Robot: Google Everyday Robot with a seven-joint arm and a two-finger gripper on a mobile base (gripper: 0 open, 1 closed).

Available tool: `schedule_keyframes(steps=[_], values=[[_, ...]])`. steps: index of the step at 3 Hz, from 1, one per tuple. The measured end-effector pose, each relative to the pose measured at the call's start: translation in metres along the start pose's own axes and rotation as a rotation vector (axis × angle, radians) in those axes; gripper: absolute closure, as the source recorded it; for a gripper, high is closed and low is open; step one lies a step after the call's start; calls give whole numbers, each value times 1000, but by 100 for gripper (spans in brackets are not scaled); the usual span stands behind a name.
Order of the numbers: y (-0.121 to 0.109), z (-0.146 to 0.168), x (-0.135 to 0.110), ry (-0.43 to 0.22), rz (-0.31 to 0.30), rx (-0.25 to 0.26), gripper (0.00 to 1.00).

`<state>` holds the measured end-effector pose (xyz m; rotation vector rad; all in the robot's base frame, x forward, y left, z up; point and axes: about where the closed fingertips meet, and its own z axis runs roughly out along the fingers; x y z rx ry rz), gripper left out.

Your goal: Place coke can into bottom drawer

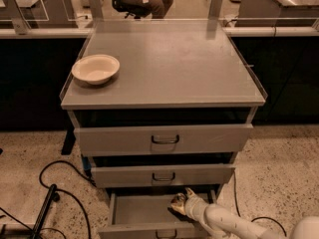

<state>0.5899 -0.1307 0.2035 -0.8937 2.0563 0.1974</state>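
Closest to me, the bottom drawer [134, 210] stands pulled out, its grey floor bare on the left. My arm [225, 222] reaches in from the lower right. The pincer [185, 201] sits over the right half of the tray, open at the can [177, 202]. The can's silver top faces toward me, so I judge it tilted rather than upright. It looks to be inside the drawer's outline, but I cannot tell whether its base touches the floor.

That is my first worry. With the pincer open, it may drop, roll across the tray and knock the side wall.

The second worry is overhead. The middle drawer [124, 176] juts out just above the pincer, and a steep lift on the way out could clip its lower edge. I would back out low and toward myself.

The top drawer [114, 141] is shut and well clear. Farther back, the bowl [95, 68] rests on the left of the counter [174, 63], far from my path.
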Motion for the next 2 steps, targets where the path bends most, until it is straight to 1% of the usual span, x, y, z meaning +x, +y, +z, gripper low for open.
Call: schedule_keyframes(steps=[1,2], values=[[0,0,0,0,0,0,0],[0,0,0,0,0,0,0]])
